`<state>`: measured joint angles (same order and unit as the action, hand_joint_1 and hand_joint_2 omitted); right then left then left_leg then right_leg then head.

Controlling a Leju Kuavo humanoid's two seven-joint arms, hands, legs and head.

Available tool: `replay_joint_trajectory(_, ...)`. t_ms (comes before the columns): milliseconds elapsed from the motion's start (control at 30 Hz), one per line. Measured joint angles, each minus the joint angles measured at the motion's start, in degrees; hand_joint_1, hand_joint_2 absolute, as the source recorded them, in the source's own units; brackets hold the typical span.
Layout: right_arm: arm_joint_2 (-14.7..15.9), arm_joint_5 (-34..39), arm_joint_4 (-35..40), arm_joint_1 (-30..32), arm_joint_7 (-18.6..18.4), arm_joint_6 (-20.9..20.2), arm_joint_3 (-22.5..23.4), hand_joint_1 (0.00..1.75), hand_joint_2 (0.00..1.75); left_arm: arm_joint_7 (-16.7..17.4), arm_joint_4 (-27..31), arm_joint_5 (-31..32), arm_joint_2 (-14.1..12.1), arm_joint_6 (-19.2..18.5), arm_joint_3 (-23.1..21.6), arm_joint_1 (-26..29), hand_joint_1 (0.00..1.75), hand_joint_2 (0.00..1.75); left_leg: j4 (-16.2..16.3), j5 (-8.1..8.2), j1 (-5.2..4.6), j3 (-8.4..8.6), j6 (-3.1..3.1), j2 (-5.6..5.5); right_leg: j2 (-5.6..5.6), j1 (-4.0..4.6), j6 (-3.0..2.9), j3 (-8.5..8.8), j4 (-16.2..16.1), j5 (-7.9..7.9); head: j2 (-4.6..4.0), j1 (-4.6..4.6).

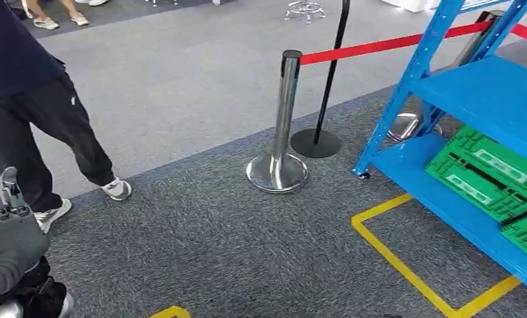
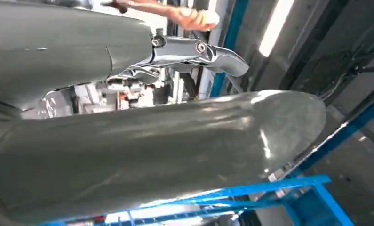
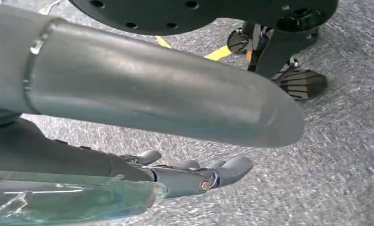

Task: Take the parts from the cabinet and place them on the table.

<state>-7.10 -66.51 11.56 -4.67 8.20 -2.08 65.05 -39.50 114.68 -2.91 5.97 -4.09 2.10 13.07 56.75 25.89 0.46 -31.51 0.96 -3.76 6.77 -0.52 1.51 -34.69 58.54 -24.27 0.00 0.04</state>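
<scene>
Left hand point(image 1: 5, 232): raised at my left side, fingers point(image 1: 2, 192) pointing up, spread, holding nothing.
Right hand point(image 3: 175, 176): hanging over the carpet, fingers loosely apart, empty.
Parts: green crates point(image 1: 489, 173) lying on the blue cabinet's point(image 1: 492, 93) bottom shelf.
Nearby: person point(image 1: 28, 93), chrome post point(image 1: 280, 132).

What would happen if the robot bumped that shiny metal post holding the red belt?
The chrome post stands on a wide domed base, so it would probably wobble rather than topple. Its polished surface looks slippery to grip. The red belt stretched from its top might tug it sideways.
</scene>
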Motion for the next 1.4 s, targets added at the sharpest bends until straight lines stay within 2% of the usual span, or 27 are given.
replay_joint_trajectory(100,0.00,-0.02,0.00,0.63,-0.02,0.00,0.00,0.00,0.00,0.00,0.00,0.00,0.02,-0.02,0.07,-0.25,0.00,0.00,-0.69,-0.65,0.01,0.16,-1.30,1.66,0.81,-0.31,1.10,-0.70,-0.52,0.42,0.00,-0.11)
replay_joint_trajectory(133,0.00,-0.02,0.00,0.72,-0.04,0.00,0.00,0.00,0.00,0.00,0.00,0.00,0.18,-0.02,0.04,-0.30,0.00,0.00,-0.78,-0.74,0.01,0.18,-1.57,2.16,-2.72,0.05,1.13,-1.22,0.70,-0.63,0.00,0.09)
replay_joint_trajectory(167,0.00,-0.02,0.00,0.59,-0.04,0.00,0.00,0.00,0.00,0.00,0.02,0.00,0.26,-0.04,0.09,-0.26,0.00,0.00,-0.78,-0.68,-0.04,0.18,-1.95,2.80,-4.98,0.10,1.39,-2.74,3.96,-3.06,0.00,0.44)
replay_joint_trajectory(233,-0.04,-0.02,0.00,0.30,-0.02,-0.13,-0.02,0.00,0.00,0.00,0.00,0.00,0.31,-0.04,0.15,-0.09,0.00,0.00,-0.74,-0.54,-0.22,0.17,-2.15,4.37,-6.23,-0.02,1.77,-7.44,14.08,-8.09,0.00,0.35)
replay_joint_trajectory(300,-0.04,-0.02,0.00,0.37,-0.02,-0.09,-0.02,0.00,0.00,0.00,0.00,0.00,0.31,-0.04,0.15,-0.10,0.00,0.00,-0.73,-0.48,-0.25,0.24,-2.18,5.65,-6.34,-0.04,2.02,-9.22,18.19,-8.86,0.00,0.33)
replay_joint_trajectory(333,-0.02,-0.04,0.00,0.49,-0.04,-0.07,-0.02,0.00,0.00,0.00,0.00,-0.02,0.31,-0.04,0.15,-0.10,0.00,0.00,-0.72,-0.41,-0.24,0.34,-2.10,6.22,-6.44,-0.04,2.08,-7.80,15.84,-7.14,0.00,0.37)
replay_joint_trajectory(400,0.02,-0.04,0.00,0.52,-0.04,0.00,-0.02,0.00,0.00,0.00,0.00,0.00,0.31,-0.04,0.15,-0.10,0.00,0.00,-0.69,-0.07,-0.13,0.77,-1.68,7.29,-7.79,-0.05,2.03,-1.96,5.41,-2.46,0.00,0.37)
replay_joint_trajectory(433,0.02,-0.04,0.00,0.44,-0.04,0.02,-0.02,0.00,0.00,0.00,0.00,0.00,0.31,-0.04,0.17,-0.10,0.00,0.00,-0.59,0.19,-0.33,1.10,-1.27,7.74,-10.30,-0.02,2.07,0.89,0.54,-1.18,0.00,0.39)
replay_joint_trajectory(467,-0.07,-0.04,-0.02,0.28,-0.02,-0.02,-0.02,0.00,0.00,0.00,0.00,0.00,0.31,-0.04,0.17,-0.10,0.00,0.00,-0.35,0.55,-0.79,1.14,-0.92,8.03,-10.79,0.07,1.57,1.59,0.15,-1.28,0.00,0.37)
replay_joint_trajectory(600,-0.07,-0.04,-0.02,0.27,0.02,-0.04,-0.02,0.00,0.00,0.00,0.00,0.00,0.35,-0.04,0.13,-0.26,0.00,0.00,-0.52,0.74,-0.62,1.50,0.08,9.64,-8.14,0.15,-0.26,0.82,0.18,-1.04,0.00,0.04)
replay_joint_trajectory(667,-0.02,-0.04,-0.02,0.28,-0.04,-0.07,-0.02,0.00,0.00,0.00,0.02,0.00,0.31,-0.04,0.13,-0.30,0.00,0.00,2.87,3.41,-0.39,0.13,0.73,5.53,-7.17,-0.21,-0.87,0.84,0.07,-0.80,0.00,-0.20)
replay_joint_trajectory(733,-0.02,-0.02,0.00,0.00,0.00,0.07,0.00,0.00,0.00,0.00,0.00,0.00,0.33,-0.04,0.13,-0.08,0.00,0.00,12.95,8.26,-0.31,-4.67,0.89,4.37,-5.97,-0.16,-1.24,0.70,0.08,-0.79,0.00,-0.31)
replay_joint_trajectory(767,-0.02,-0.02,0.00,-0.03,0.02,0.04,-0.02,0.00,0.00,0.00,0.00,0.00,0.31,-0.04,0.15,-0.06,0.00,0.00,17.24,9.57,-0.32,-6.95,0.88,4.33,-5.28,-0.11,-1.28,0.68,0.08,-0.76,0.00,-0.26)
replay_joint_trajectory(800,-0.02,-0.04,0.00,0.02,0.00,0.04,-0.02,0.00,0.00,0.00,0.00,-0.35,0.31,-0.04,0.15,-0.05,0.00,0.00,18.69,9.33,-0.34,-7.97,0.77,4.29,-4.71,-0.09,-1.28,0.70,0.09,-0.76,0.00,-0.24)
replay_joint_trajectory(833,-0.02,-0.13,0.00,0.08,-0.13,0.06,-0.02,0.00,0.00,0.00,0.00,-3.00,1.06,-0.45,0.51,-0.07,0.00,0.00,17.42,7.60,-0.33,-7.66,0.62,4.23,-3.86,-0.09,-1.27,0.75,0.09,-0.76,0.00,-0.28)
replay_joint_trajectory(900,-0.04,-0.39,0.00,0.08,-0.39,0.26,-0.02,0.00,0.00,0.00,0.00,-9.93,3.35,-2.29,3.10,-0.25,0.00,0.00,8.75,2.14,-0.30,-3.78,0.16,3.44,-2.32,-0.18,-1.08,0.87,0.10,-0.64,0.00,-0.28)
replay_joint_trajectory(933,-0.06,-0.44,0.00,0.07,-0.42,0.31,-0.04,0.00,0.00,0.00,0.00,-11.34,4.21,-2.60,4.25,-0.34,0.00,0.00,3.51,-0.15,-0.16,-1.28,-0.01,1.69,-1.63,-0.31,-0.90,0.89,0.10,-0.56,0.00,-0.28)
replay_joint_trajectory(967,-0.07,-0.48,0.00,0.02,-0.42,0.35,-0.07,0.00,0.00,0.00,0.00,-11.58,4.96,-2.84,5.05,-0.34,0.00,0.00,0.61,0.01,0.08,-0.07,-0.09,-1.20,-1.01,-0.02,-0.53,0.63,0.30,-0.56,0.00,-0.31)
replay_joint_trajectory(1033,-0.07,-0.52,0.00,0.03,-0.46,0.39,-0.15,0.00,0.00,0.00,0.00,-11.87,5.88,-3.17,5.99,-0.32,0.00,0.00,0.17,0.09,-0.01,-0.20,-0.17,-0.39,0.02,-0.24,0.27,0.03,0.07,-0.21,0.00,-0.31)
replay_joint_trajectory(1100,-0.07,-0.52,0.00,0.46,-0.46,0.46,-0.20,0.00,0.00,0.00,0.00,-12.09,6.85,-3.26,6.66,-0.53,0.00,0.00,-0.17,-0.28,-0.12,-0.05,-0.89,0.62,1.11,-0.52,1.19,-0.62,-0.54,0.18,0.00,-0.30)
replay_joint_trajectory(1133,-0.07,-0.52,0.00,0.60,-0.48,0.46,-0.22,0.00,0.00,0.00,0.00,-12.11,7.17,-3.30,6.82,-0.65,0.00,0.00,-0.62,-0.58,0.22,0.12,-1.32,1.64,0.49,-0.49,1.31,-0.66,-0.11,-0.11,0.00,-0.22)
replay_joint_trajectory(1167,-0.07,-0.52,0.00,0.64,-0.48,0.46,-0.26,0.00,0.00,0.00,0.00,-12.13,7.62,-3.39,6.93,-0.68,0.00,0.00,-0.64,-0.55,0.17,0.13,-1.64,1.95,-2.63,0.01,1.46,-1.57,1.88,-1.74,0.00,0.15)
replay_joint_trajectory(1200,-0.09,-0.52,0.00,0.51,-0.48,0.46,-0.33,0.00,0.00,0.00,0.00,-12.13,7.80,-3.41,7.10,-0.63,0.00,0.00,-0.63,-0.45,0.04,0.12,-1.89,2.75,-4.66,0.00,1.66,-3.58,5.99,-4.28,0.00,0.35)
replay_joint_trajectory(1267,-0.13,-0.57,0.00,0.35,-0.46,0.46,-0.39,0.00,0.00,0.00,0.00,-12.15,8.11,-3.41,7.50,-0.53,0.00,0.00,-0.59,-0.33,-0.27,0.13,-2.07,4.28,-6.19,-0.05,1.81,-7.87,15.47,-8.42,0.00,0.26)
replay_joint_trajectory(1300,-0.13,-0.57,0.00,0.38,-0.46,0.48,-0.42,0.00,0.00,0.00,0.00,-12.15,8.22,-3.41,7.61,-0.53,0.00,0.00,-0.58,-0.30,-0.33,0.16,-2.09,4.97,-6.37,-0.05,1.90,-9.01,18.12,-8.96,0.00,0.26)
replay_joint_trajectory(1333,-0.13,-0.57,0.00,0.47,-0.46,0.50,-0.42,0.00,0.00,0.00,0.00,-12.15,8.39,-3.41,7.69,-0.53,0.00,0.00,-0.58,-0.27,-0.33,0.23,-2.11,5.55,-6.42,-0.05,1.93,-8.54,17.48,-8.02,0.00,0.26)
replay_joint_trajectory(1400,-0.13,-0.57,0.00,0.58,-0.48,0.63,-0.42,0.00,0.00,0.00,0.00,-12.15,8.57,-3.41,7.91,-0.55,0.00,0.00,-0.55,-0.06,-0.32,0.54,-1.94,6.62,-7.06,-0.04,1.79,-3.50,8.65,-3.49,0.00,0.26)
